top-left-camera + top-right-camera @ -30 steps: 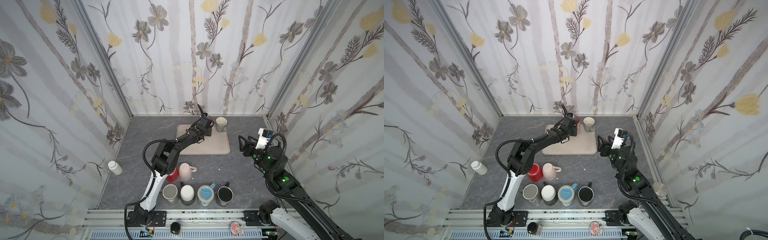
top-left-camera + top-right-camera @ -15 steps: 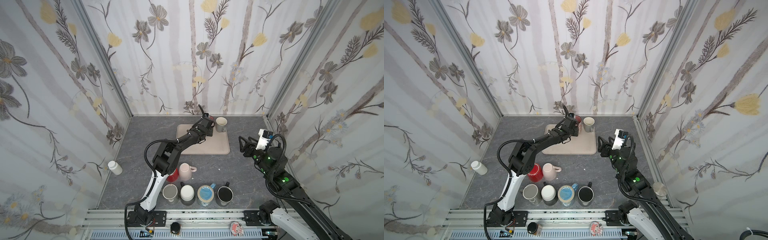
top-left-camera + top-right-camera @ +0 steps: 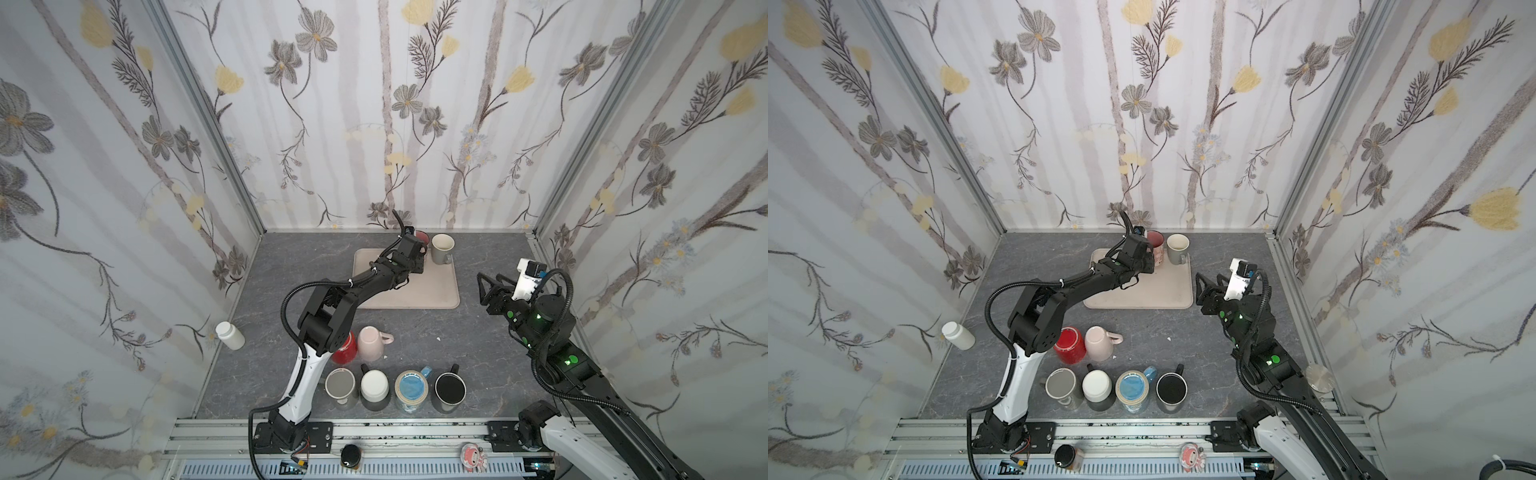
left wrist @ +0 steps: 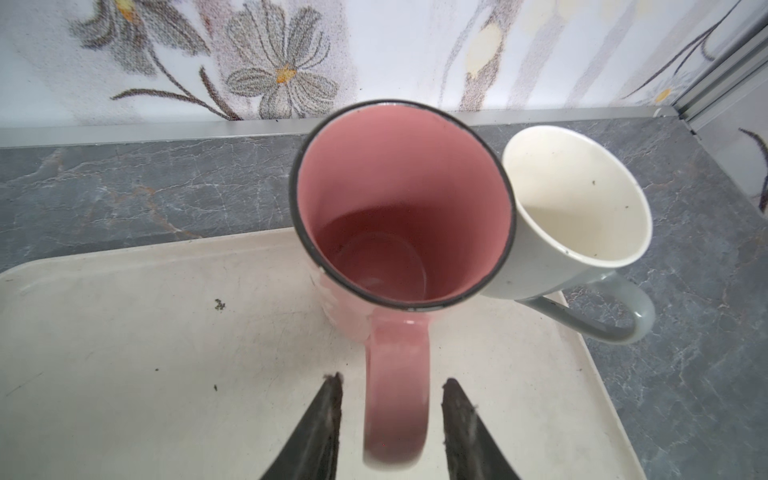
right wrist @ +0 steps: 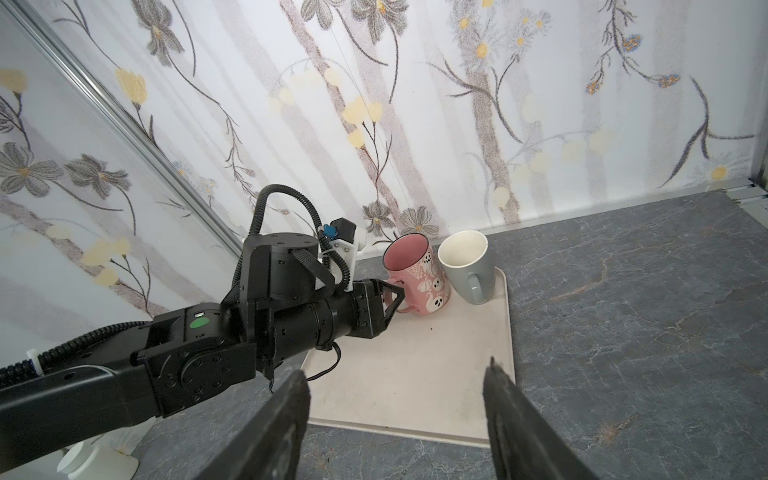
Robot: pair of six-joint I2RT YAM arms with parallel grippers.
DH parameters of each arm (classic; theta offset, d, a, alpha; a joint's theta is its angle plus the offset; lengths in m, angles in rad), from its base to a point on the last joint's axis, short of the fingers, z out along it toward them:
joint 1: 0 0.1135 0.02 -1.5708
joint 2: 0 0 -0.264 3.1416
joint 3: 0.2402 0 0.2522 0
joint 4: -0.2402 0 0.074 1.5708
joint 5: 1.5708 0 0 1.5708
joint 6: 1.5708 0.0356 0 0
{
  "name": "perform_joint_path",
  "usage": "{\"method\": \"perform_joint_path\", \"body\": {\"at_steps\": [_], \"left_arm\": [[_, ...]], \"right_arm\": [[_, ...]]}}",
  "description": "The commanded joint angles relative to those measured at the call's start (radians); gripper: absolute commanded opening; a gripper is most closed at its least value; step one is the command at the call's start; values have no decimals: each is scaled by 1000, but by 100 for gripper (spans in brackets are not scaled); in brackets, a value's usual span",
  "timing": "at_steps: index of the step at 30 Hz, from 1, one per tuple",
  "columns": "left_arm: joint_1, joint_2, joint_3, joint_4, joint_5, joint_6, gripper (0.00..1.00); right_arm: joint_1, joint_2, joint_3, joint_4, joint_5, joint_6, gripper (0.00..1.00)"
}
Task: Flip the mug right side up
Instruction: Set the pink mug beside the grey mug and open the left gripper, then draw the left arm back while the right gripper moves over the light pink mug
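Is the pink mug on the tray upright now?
Upright: the pink mug stands on the tray, mouth up; the left tool flanks its handle without touching.

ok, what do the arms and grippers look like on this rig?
Left arm and right arm: black links, white link near the base, black corrugated cable looping alongside, green dots on the joints. Left gripper and right gripper: tapered black fingers, with a white camera mount at the wrist.
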Motion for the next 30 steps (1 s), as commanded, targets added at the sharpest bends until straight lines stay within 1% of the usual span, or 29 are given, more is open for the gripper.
{"method": "perform_joint_path", "body": {"at_steps": [1, 6, 9, 11, 14, 16, 18, 20, 24, 28, 30], "left_arm": [[1, -84, -54, 84, 7, -41, 44], [2, -241, -171, 143, 12, -77, 62], [6, -333, -245, 161, 28, -105, 69], [6, -401, -312, 190, 46, -124, 76], [6, -520, -429, 245, 72, -152, 86], [5, -602, -519, 267, 78, -170, 98], [6, -679, -594, 294, 82, -177, 100], [6, -758, -665, 323, 82, -181, 100], [6, -899, -789, 353, 55, -185, 100], [10, -1022, -891, 351, -30, -192, 100], [14, -1072, -930, 347, -74, -201, 100]], "right_arm": [[-2, 2, 1, 0, -16, 5, 67], [-4, 47, 14, -21, -58, 3, 69], [-5, 93, 30, -37, -92, 2, 69], [-7, 137, 42, -50, -137, -8, 70], [-8, 221, 54, -68, -233, -34, 70], [-4, 268, 52, -77, -304, -52, 68], [14, 291, 42, -77, -338, -59, 67], [60, 307, 27, -73, -353, -73, 69], [215, 377, 39, -96, -342, -123, 73], [353, 508, 84, -133, -327, -191, 74], [424, 574, 150, -152, -306, -239, 74]]}}
